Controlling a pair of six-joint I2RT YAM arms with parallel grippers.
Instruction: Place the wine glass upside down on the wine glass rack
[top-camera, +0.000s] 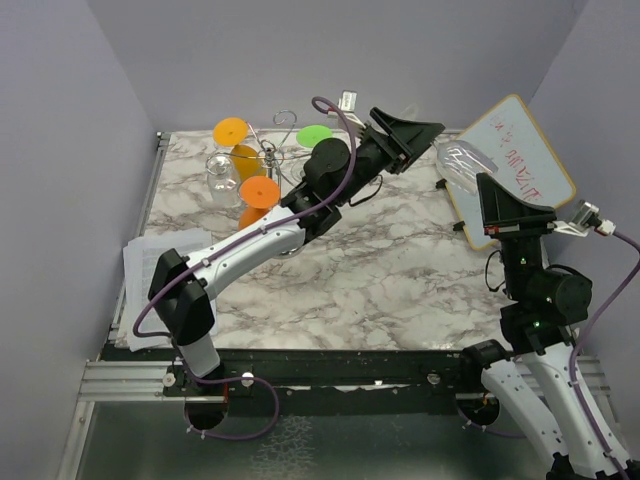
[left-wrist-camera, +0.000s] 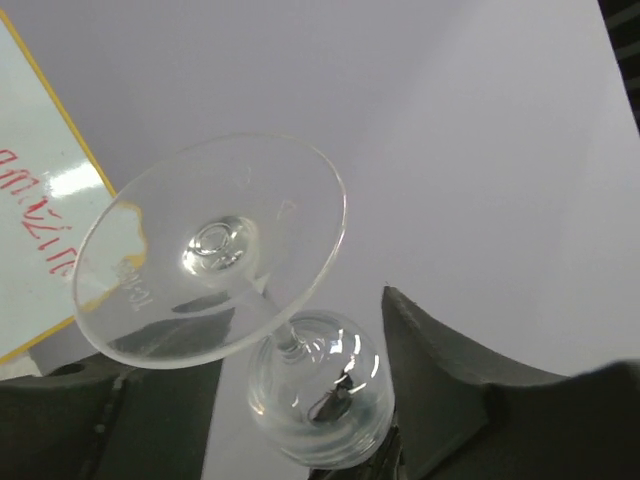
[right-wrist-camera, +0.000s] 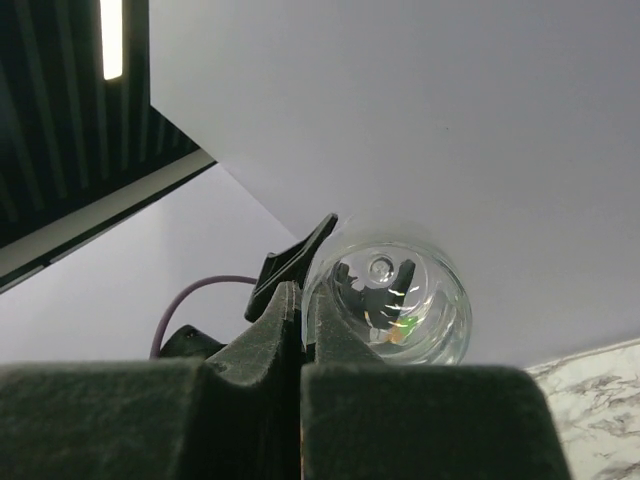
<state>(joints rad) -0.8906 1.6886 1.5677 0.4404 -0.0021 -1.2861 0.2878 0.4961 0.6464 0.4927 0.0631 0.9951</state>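
The clear wine glass (top-camera: 462, 160) lies level in the air over the table's far right. My right gripper (top-camera: 487, 185) is shut on the bowl's rim; in the right wrist view its jaws (right-wrist-camera: 308, 300) pinch the glass wall (right-wrist-camera: 400, 310). My left gripper (top-camera: 425, 145) reaches in from the left, open, with one finger on each side of the stem. In the left wrist view the round foot (left-wrist-camera: 215, 250) is nearest, and the left finger stands apart from the glass. The wine glass rack (top-camera: 272, 152) stands at the far left with glasses hung on it.
Orange (top-camera: 231, 130) and green (top-camera: 313, 134) glass feet show on the rack, and a clear glass (top-camera: 222, 178) is beside it. A whiteboard (top-camera: 520, 160) leans at the far right behind the held glass. Papers (top-camera: 140, 275) lie on the table's left edge.
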